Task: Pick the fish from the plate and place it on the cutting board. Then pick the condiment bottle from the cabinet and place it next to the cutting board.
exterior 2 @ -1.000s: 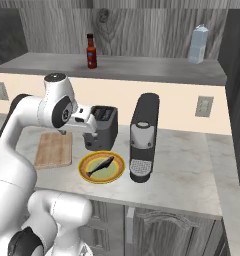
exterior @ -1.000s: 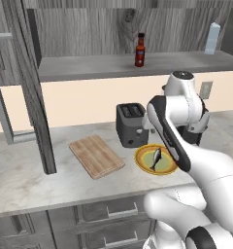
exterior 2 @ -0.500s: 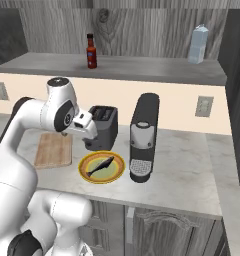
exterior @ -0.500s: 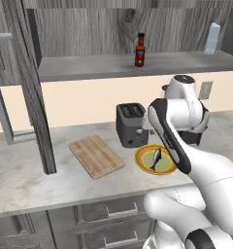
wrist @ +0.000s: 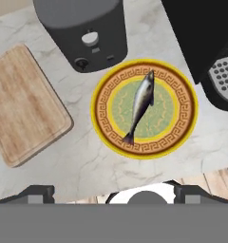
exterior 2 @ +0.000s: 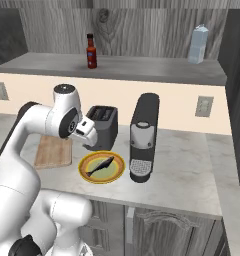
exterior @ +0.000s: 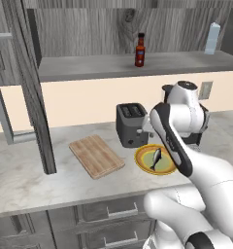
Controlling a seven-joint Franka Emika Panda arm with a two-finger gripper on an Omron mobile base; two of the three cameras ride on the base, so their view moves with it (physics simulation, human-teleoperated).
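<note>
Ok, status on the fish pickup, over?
End effector open, above the plate, holding nothing. Fish on plate, untouched. Cutting board bare. Toaster and coffee machine flank the plate.

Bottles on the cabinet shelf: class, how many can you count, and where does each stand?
2. The dark-red condiment bottle stands mid-shelf; the pale blue-white bottle stands at the shelf's right end. Others could be hidden beyond view.

Silver-grey fish [wrist: 141, 104], orange key-patterned plate [wrist: 181, 130] with green centre, plank-grained light-brown cutting board [wrist: 23, 104]
</note>
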